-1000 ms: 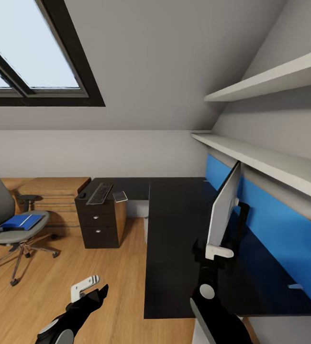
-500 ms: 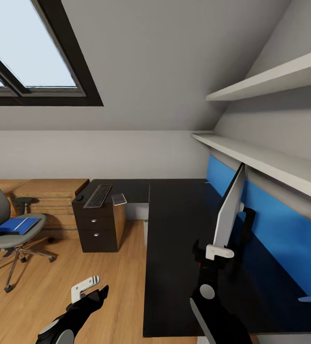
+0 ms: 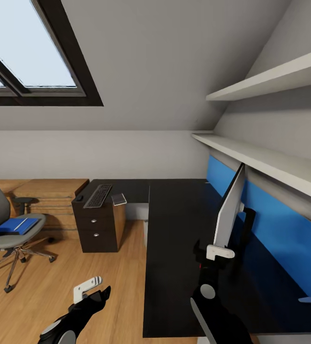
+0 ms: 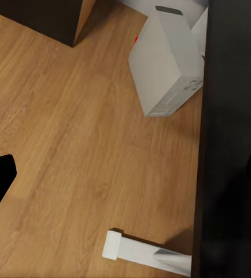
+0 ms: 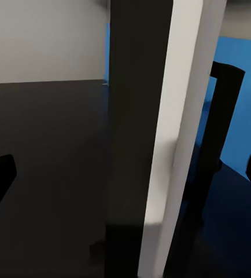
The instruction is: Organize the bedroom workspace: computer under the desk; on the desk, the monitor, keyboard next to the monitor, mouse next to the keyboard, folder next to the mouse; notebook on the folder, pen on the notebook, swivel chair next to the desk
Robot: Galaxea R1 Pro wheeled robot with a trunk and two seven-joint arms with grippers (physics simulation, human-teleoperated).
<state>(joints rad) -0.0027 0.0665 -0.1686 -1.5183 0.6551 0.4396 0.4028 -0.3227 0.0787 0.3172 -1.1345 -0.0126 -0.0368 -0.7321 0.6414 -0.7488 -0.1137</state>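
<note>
Right hand (image 3: pixel 213 252) open around the monitor's (image 3: pixel 228 210) lower edge; tall, thin, top-heavy panel on the table (image 3: pixel 184 229), best gripped low.

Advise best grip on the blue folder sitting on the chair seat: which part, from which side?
Take the folder by its long edge nearest the seat front, coming from above and the open front side. It lies flat on the swivel chair, backrest behind it. The left gripper looks the closer one.
</note>
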